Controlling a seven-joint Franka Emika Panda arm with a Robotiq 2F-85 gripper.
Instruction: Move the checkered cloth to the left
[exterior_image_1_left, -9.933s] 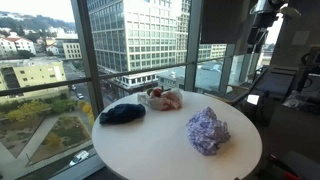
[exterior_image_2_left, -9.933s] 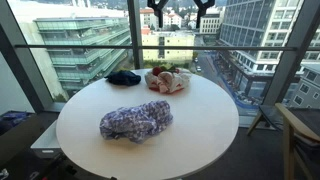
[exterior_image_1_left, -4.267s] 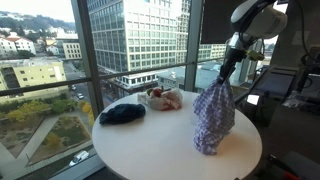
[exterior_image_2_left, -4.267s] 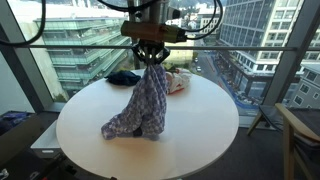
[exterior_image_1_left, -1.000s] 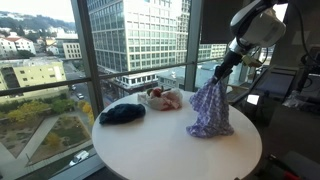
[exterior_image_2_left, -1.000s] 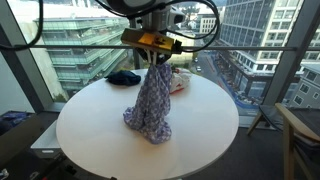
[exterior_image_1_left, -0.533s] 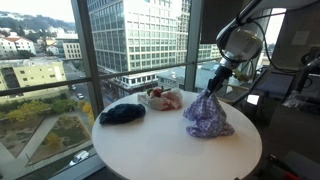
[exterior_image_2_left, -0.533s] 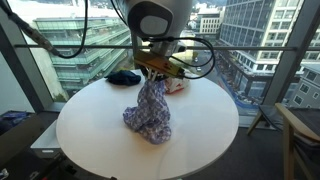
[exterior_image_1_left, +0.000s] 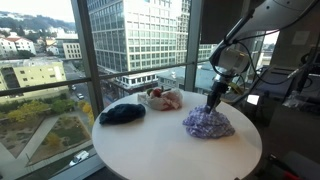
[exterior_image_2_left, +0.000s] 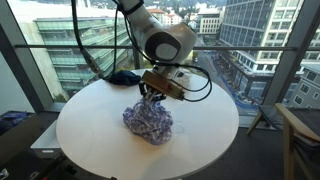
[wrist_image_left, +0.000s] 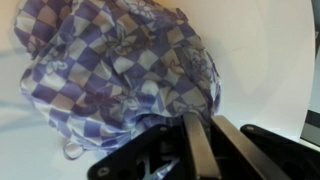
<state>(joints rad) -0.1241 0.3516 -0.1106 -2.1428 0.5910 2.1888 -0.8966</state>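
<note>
The checkered cloth is purple and white and lies bunched in a heap on the round white table. My gripper is low over the heap, shut on a fold at the top of the cloth in both exterior views. The wrist view shows the two fingers pressed together with the cloth pinched at their tips and spread out beyond them.
A dark blue cloth and a red-and-white bundle lie near the table's window side. Glass windows stand right behind the table. A wooden chair stands beside it.
The gripper has come down with the cloth. The cloth hung tall a second ago and now sits collapsed in a low heap on the table.
</note>
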